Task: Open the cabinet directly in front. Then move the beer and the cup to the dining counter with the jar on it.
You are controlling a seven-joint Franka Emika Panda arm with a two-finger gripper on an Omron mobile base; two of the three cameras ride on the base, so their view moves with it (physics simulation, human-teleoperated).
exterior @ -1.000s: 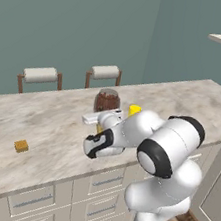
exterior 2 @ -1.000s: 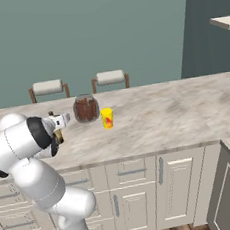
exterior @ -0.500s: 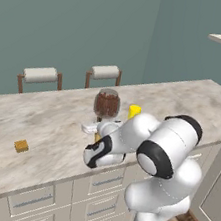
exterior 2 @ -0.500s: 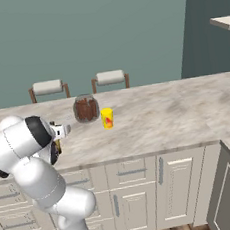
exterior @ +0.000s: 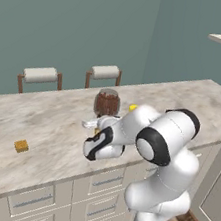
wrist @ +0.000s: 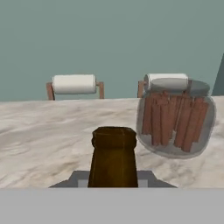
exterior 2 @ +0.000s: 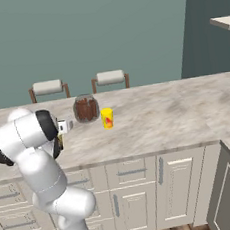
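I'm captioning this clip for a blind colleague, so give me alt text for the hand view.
A slim dark brown glass beer bottle stands close to the camera, its neck between the gripper fingers, above a beige veined marble-look counter. To its right sits a squat clear glass jar of reddish-brown sticks. Two white-cushioned stools stand behind the counter against a teal wall.

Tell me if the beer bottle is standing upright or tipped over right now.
Upright. In the hand view the beer rises straight up between the end effector tips, its mouth on top, with the jar standing just beyond it on the dining counter.
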